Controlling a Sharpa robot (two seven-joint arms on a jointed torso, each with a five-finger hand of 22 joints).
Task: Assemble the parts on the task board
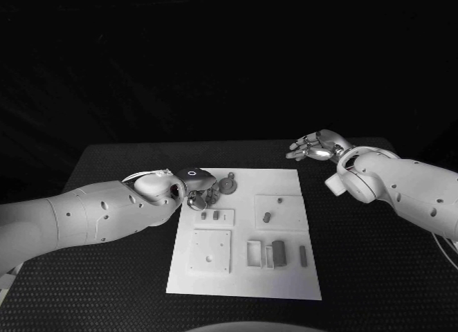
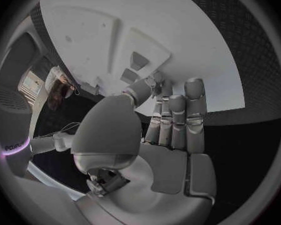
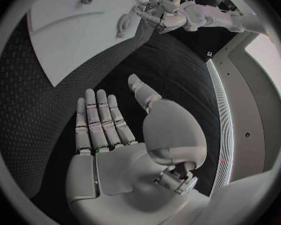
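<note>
The left hand (image 1: 201, 190) is held over the far left corner of the task board (image 1: 289, 277), fingers together but gripping nothing clear, near the parts (image 1: 279, 252), while the right hand (image 1: 317, 146), spread and empty, is kept aside over the bench (image 1: 389, 277).

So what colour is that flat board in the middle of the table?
White. The task board shows best in the head view, against the black table.

Task board (image 1: 289, 207) smooth matt plastic; table (image 1: 389, 277) rough, textured; arms glossy.
</note>
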